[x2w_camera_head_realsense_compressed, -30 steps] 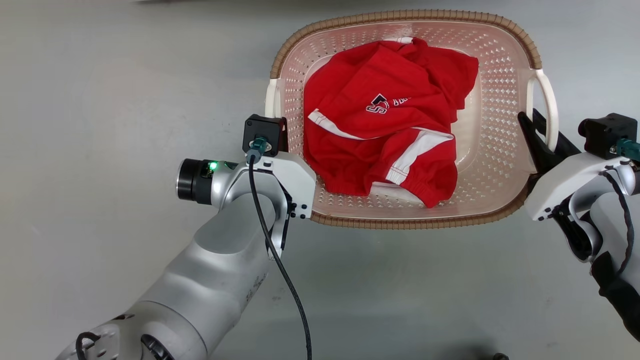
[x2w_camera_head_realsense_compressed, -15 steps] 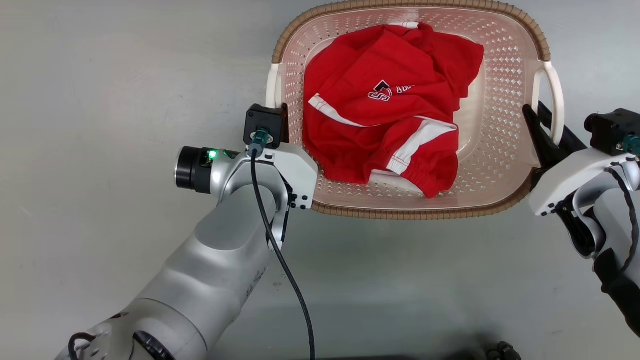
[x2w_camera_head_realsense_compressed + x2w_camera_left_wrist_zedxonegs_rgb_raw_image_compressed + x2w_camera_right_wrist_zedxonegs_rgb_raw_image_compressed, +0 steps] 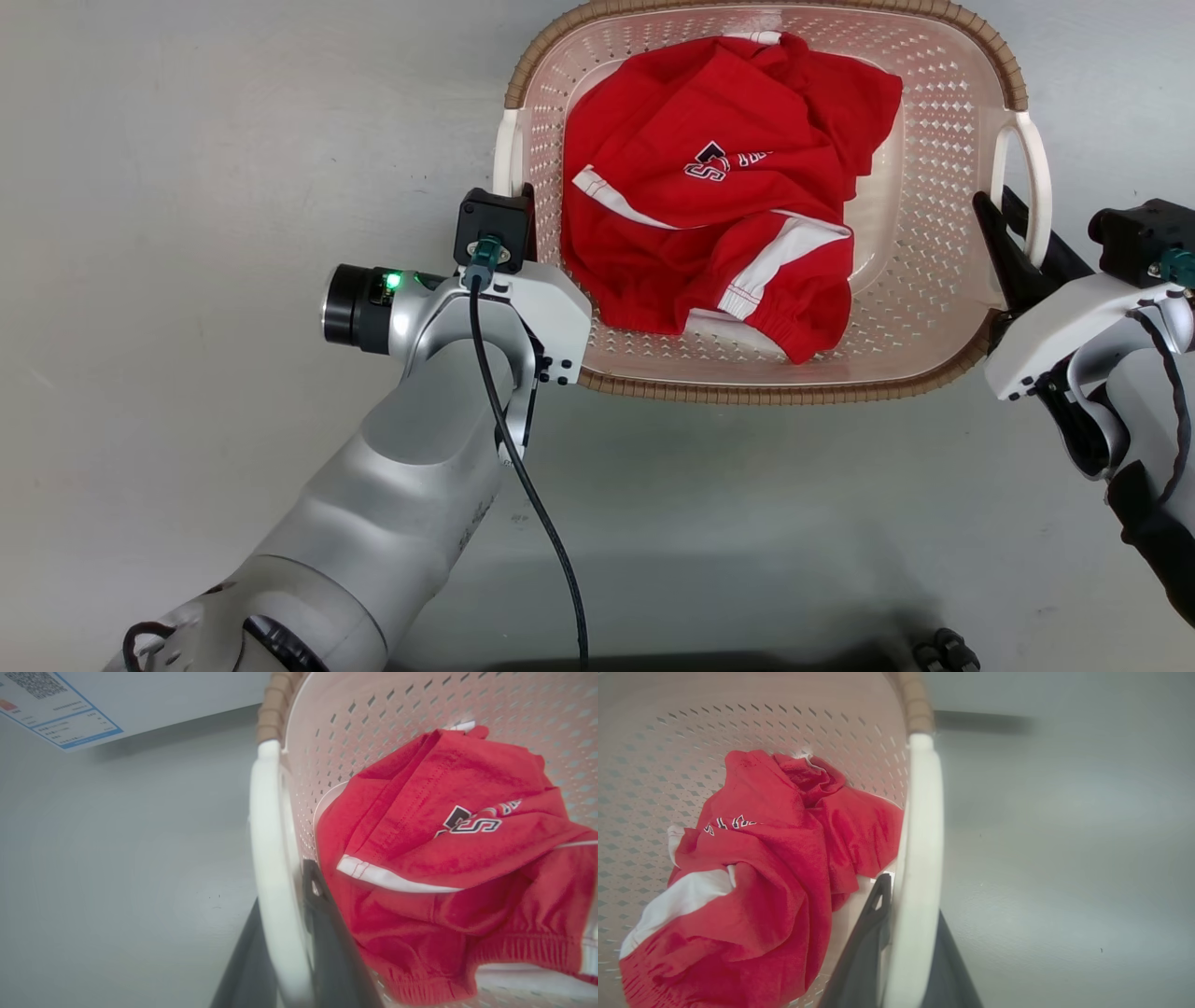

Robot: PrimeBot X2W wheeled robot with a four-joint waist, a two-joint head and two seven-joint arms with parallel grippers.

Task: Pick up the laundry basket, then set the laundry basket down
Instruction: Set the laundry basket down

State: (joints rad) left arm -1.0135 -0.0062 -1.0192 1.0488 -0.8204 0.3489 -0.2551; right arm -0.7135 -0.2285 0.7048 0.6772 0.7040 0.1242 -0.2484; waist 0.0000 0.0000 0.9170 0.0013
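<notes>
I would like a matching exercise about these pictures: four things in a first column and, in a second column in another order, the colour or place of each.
Column one
1. laundry basket
2. garment
3. left gripper
4. right gripper

Column two
A. shut on the right handle
B. pale pink, with a brown rim
C. shut on the left handle
D. red and white, lying inside the basket

Pairs: 1-B, 2-D, 3-C, 4-A

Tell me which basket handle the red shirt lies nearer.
The left handle; the shirt almost reaches that wall, while bare plastic shows beside the right handle.
</notes>
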